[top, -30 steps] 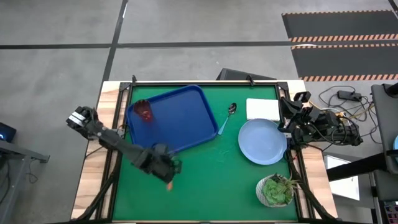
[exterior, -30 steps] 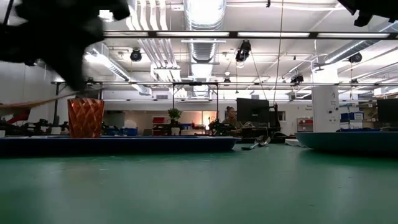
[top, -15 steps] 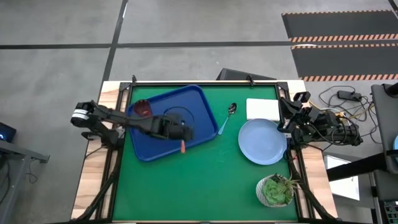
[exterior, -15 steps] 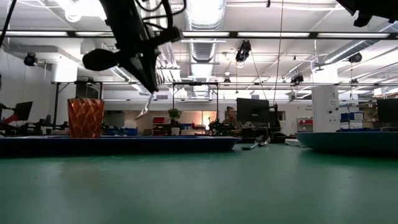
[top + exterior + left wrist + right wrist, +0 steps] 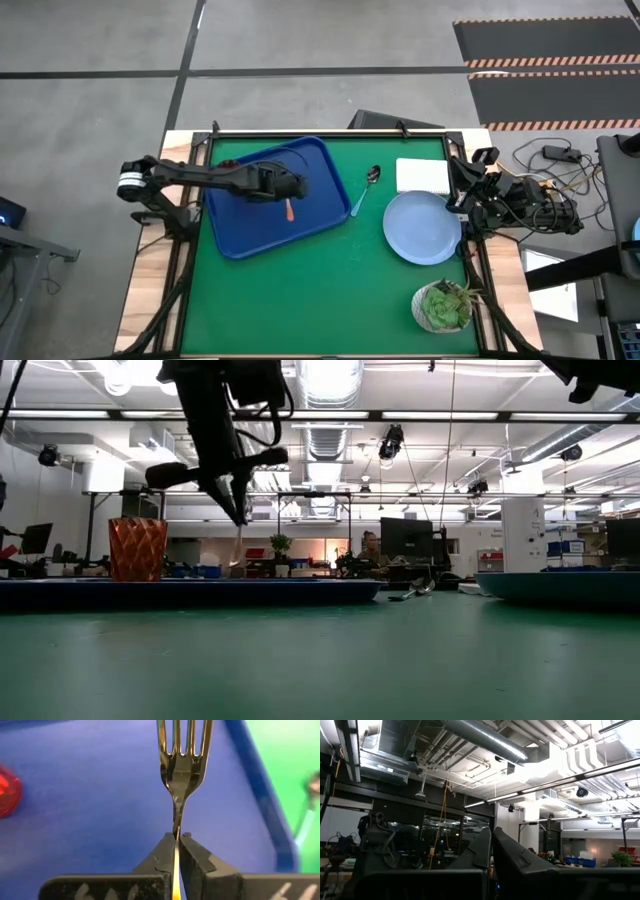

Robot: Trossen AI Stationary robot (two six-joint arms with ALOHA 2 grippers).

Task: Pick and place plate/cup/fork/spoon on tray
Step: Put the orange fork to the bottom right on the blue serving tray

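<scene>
My left gripper [image 5: 289,190] is shut on the fork [image 5: 182,760] and stands over the middle of the dark-blue tray [image 5: 322,215]. The fork's orange handle [image 5: 289,210] sticks out toward the table's near side. The red-brown cup [image 5: 138,550] stands upright in the tray's far left corner, partly under the arm in the high view. The spoon [image 5: 364,190] lies on the table right of the tray. The light-blue plate [image 5: 422,227] rests on the table at the right. My right gripper [image 5: 491,845] waits shut at the table's right edge. My left gripper pinches the fork between its two fingers at the thin neck [image 5: 176,831], where the metal meets the handle. The handle runs back between the fingers and the tines point ahead of them. The fork slants down below the gripper [image 5: 238,548], its lower end above the tray's rim.
A white rectangular block [image 5: 422,176] lies beyond the plate at the far right. A green potted plant [image 5: 445,305] stands at the near right corner. Bare green table lies near of the tray.
My left gripper has carried the fork from over the table near the tray's near left corner toward the far and right, to above the tray's middle. It has turned on the way and stayed shut on the fork.
</scene>
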